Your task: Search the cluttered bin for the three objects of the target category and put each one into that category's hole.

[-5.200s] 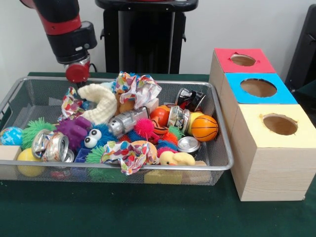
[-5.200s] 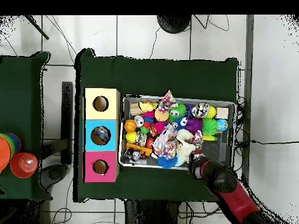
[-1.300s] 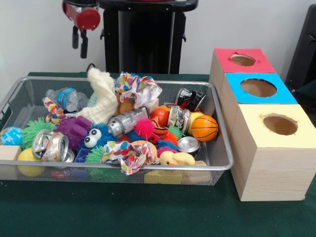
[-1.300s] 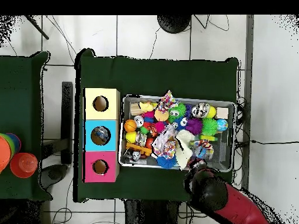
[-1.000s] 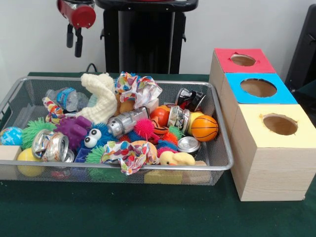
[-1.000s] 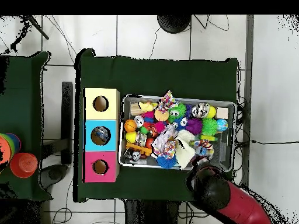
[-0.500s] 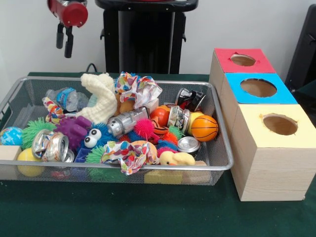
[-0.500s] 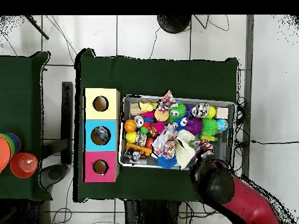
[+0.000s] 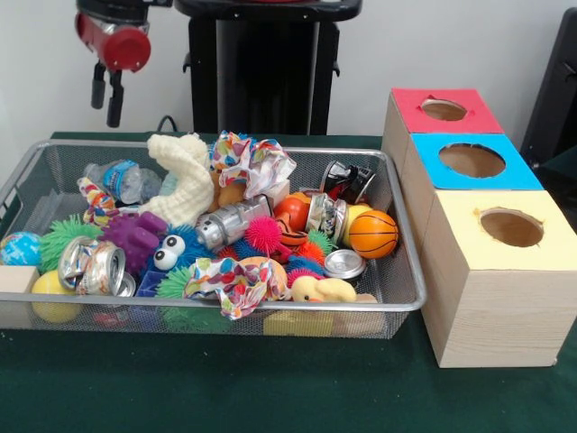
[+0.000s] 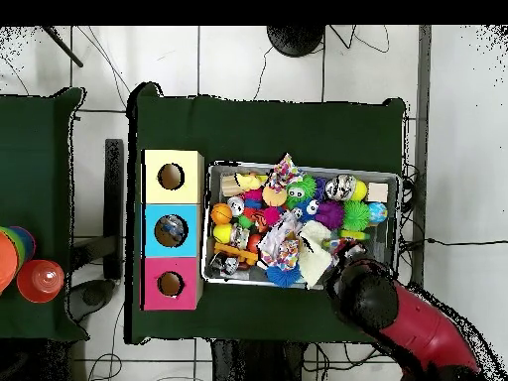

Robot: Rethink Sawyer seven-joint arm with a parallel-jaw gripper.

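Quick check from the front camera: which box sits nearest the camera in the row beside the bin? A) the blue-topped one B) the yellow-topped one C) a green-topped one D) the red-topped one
B: the yellow-topped box stands at the front of the row, with the blue-topped box behind it and the red-topped box farthest back.

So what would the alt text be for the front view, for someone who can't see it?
A wire mesh bin on a green table is heaped with toys, crushed cans and crumpled wrappers, including a small basketball and a rubber duck. The robot's red gripper hangs empty above the bin's left end. Three wooden boxes with holes stand at the right, topped red, blue and yellow.
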